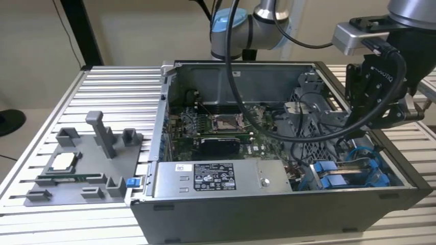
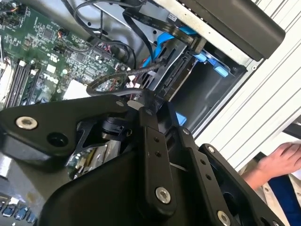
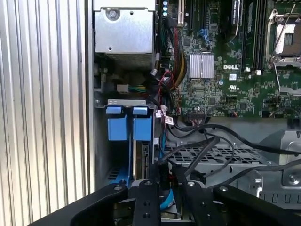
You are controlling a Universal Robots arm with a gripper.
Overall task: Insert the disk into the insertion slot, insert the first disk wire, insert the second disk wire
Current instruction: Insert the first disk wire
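The disk sits on edge inside the insertion slot [image 1: 379, 179] at the front corner of the open computer case on the exterior view's right. Its two blue carrier tabs [image 3: 129, 128] [image 1: 332, 174] stick out of the bay, and its thin edge [image 3: 141, 162] runs beneath them. My gripper [image 3: 165, 188] [image 1: 368, 120] reaches down into the case just beside that bay. Its black fingers [image 3: 145, 200] are closed on the dark plug end of a black disk wire [image 3: 202, 148], close to the disk's edge. In the second wrist view the wire [image 2: 117, 77] curves to the fingertips.
A grey labelled power-supply box [image 1: 218, 178] lies along the case front, beside the motherboard [image 3: 225, 70]. Loose black cables cross a perforated metal cage [image 3: 221, 155]. A grey fixture tray [image 1: 81, 168] lies on the slatted table at the exterior view's left. A person's hand [image 2: 277, 160] rests outside the case.
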